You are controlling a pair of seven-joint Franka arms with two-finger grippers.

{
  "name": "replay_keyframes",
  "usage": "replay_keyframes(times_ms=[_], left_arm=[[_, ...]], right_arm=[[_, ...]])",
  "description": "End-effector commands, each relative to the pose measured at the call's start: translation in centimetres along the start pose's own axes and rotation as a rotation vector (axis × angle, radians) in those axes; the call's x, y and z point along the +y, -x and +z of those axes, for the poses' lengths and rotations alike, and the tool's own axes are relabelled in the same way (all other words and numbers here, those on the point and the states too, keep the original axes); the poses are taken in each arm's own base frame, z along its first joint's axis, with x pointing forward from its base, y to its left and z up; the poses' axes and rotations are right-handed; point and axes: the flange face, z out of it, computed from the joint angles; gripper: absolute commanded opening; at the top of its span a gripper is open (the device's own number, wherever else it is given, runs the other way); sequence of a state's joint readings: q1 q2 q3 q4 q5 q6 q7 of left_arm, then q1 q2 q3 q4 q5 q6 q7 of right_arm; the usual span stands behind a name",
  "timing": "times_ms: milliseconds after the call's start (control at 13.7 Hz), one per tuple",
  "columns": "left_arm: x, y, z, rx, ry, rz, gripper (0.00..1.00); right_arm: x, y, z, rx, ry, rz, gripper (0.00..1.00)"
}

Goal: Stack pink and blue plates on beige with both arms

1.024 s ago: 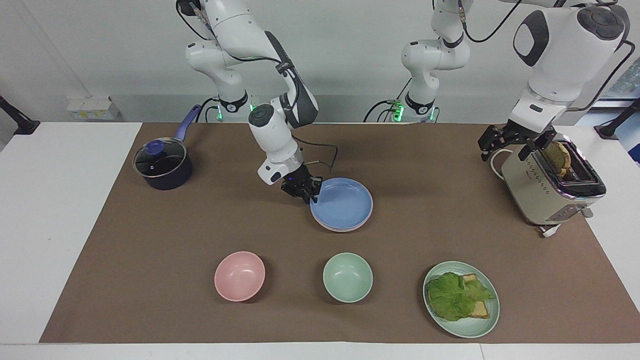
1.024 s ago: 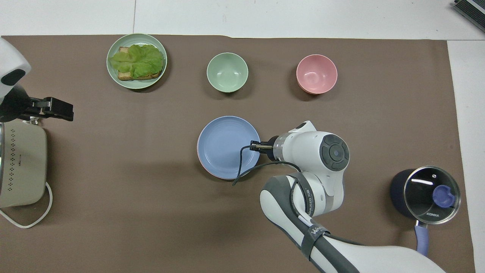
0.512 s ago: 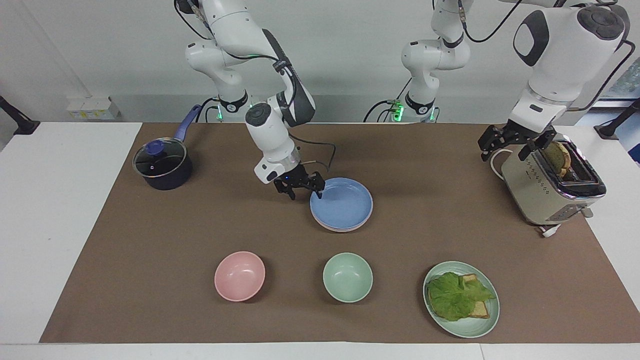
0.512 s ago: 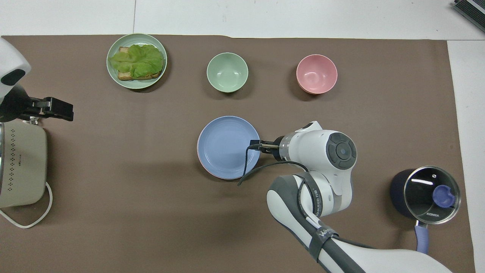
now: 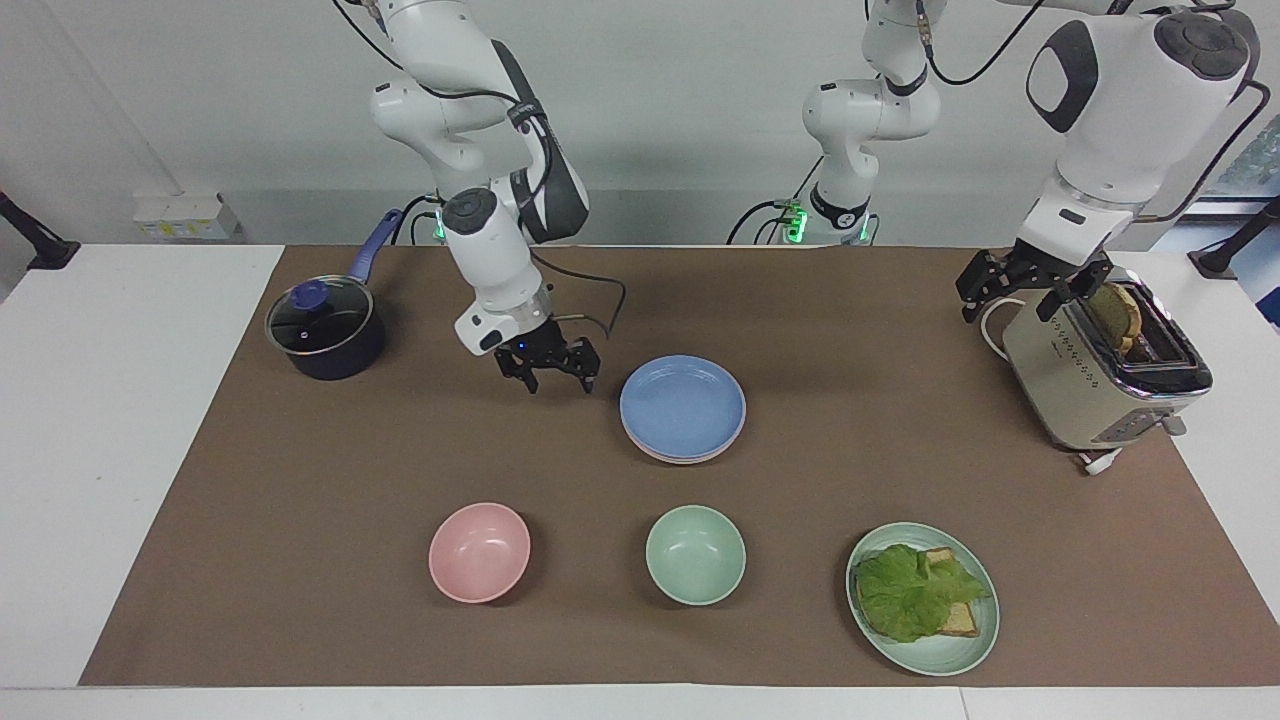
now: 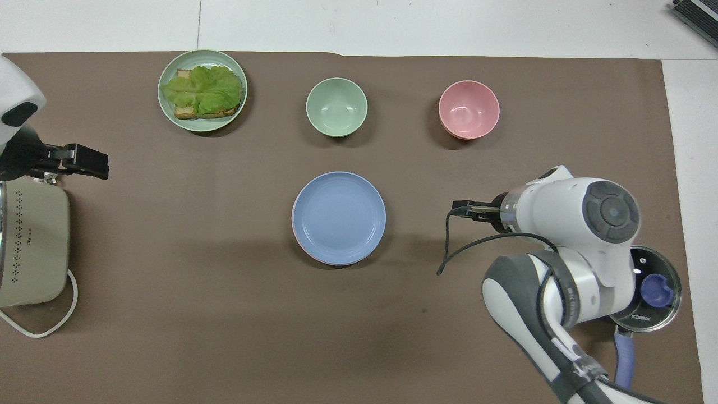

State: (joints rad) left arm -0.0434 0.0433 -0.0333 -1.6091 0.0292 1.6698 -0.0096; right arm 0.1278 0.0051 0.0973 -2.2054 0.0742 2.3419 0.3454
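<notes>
The blue plate [image 5: 683, 405] [image 6: 339, 217] lies on top of a stack in the middle of the brown mat. A thin pink rim [image 5: 672, 457] [image 6: 295, 236] of the pink plate shows just under it. The beige plate is hidden beneath them. My right gripper [image 5: 556, 382] hangs open and empty a little above the mat, beside the stack toward the right arm's end, apart from the plates. In the overhead view the right arm's wrist covers part of the dark pan. My left gripper [image 5: 1030, 287] [image 6: 84, 160] waits open over the toaster's end.
A toaster [image 5: 1100, 375] with bread stands at the left arm's end. A lidded dark pan [image 5: 325, 330] sits at the right arm's end. Farther from the robots are a pink bowl [image 5: 479, 552], a mint bowl [image 5: 695, 554] and a green plate [image 5: 935, 655] with a lettuce sandwich.
My right gripper opened, let go of the blue plate's rim, then drew away toward the right arm's end. The blue plate stays on the stack. The left arm has not moved.
</notes>
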Motion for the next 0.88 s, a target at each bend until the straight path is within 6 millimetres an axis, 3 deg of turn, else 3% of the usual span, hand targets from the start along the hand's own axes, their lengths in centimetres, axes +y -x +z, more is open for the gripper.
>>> replay_keyframes(times_ms=[0, 146, 366, 585, 805], left_arm=[[-0.3, 0.4, -0.6, -0.005, -0.011, -0.010, 1.00], [-0.4, 0.4, -0.5, -0.005, -0.011, -0.010, 1.00], [-0.4, 0.4, -0.5, -0.005, -0.011, -0.011, 1.00], [-0.3, 0.4, -0.5, -0.005, -0.011, -0.008, 1.00], [-0.4, 0.4, -0.5, -0.005, -0.011, -0.011, 1.00]], right_arm=[[3.2, -1.9, -3.7, 0.006, 0.072, -0.024, 1.00], [4.9, -4.7, -7.9, 0.001, 0.084, -0.033, 1.00], [5.9, -7.5, -12.7, -0.027, 0.097, -0.052, 1.00], [7.3, -8.6, -18.2, -0.019, 0.105, -0.041, 1.00], [7.7, -8.3, -22.8, -0.053, 0.114, -0.026, 1.00]])
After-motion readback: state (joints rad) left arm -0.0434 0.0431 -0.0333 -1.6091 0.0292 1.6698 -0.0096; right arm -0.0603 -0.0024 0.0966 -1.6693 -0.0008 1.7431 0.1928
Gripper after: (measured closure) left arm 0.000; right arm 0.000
